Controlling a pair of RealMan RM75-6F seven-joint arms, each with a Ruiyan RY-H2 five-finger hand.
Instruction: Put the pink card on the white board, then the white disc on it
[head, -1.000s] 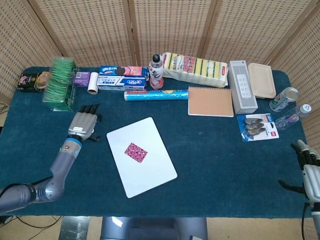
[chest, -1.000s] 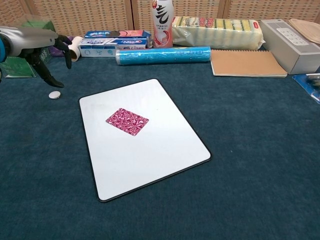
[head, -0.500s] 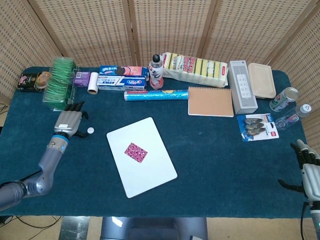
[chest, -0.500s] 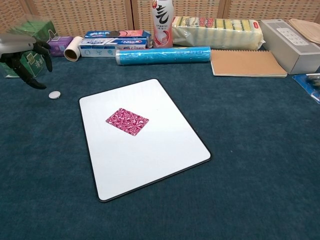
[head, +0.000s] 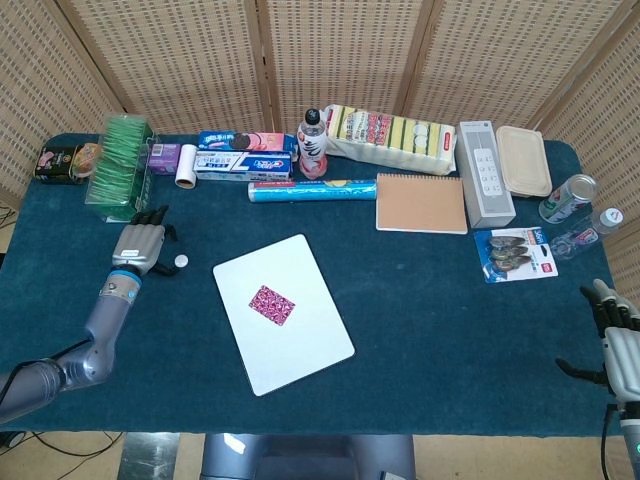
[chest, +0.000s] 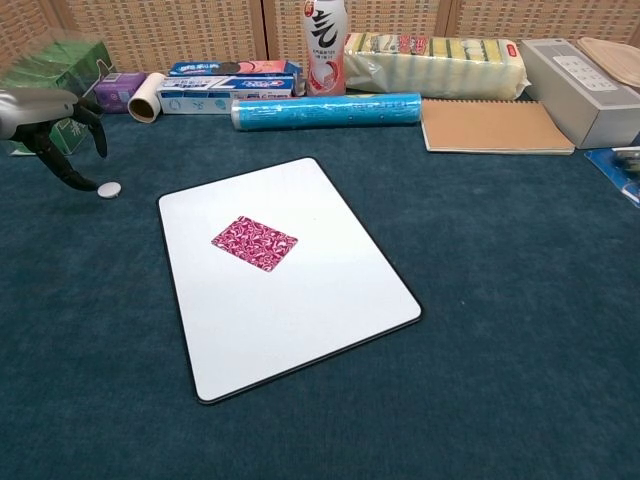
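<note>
The pink card (head: 271, 305) (chest: 254, 243) lies flat on the white board (head: 300, 340) (chest: 300, 330), left of its middle. The small white disc (head: 181, 261) (chest: 109, 188) lies on the blue cloth left of the board. My left hand (head: 137, 246) (chest: 50, 125) hovers just left of the disc with its fingers spread downward; one fingertip reaches close to the disc, and it holds nothing. My right hand (head: 618, 335) hovers at the table's right front edge, fingers apart and empty; the chest view does not show it.
Along the back stand a green box (head: 122, 165), tape roll (head: 185, 178), toothpaste box (head: 243, 166), bottle (head: 312, 143), blue roll (head: 312, 189), sponge pack (head: 392, 135), notebook (head: 421, 203), grey power strip box, a lidded container (head: 524, 160) and a can (head: 568, 196).
My left hand swung left off the disc, which came into head view, then edged back down toward it. Card, board and right hand stayed put.
</note>
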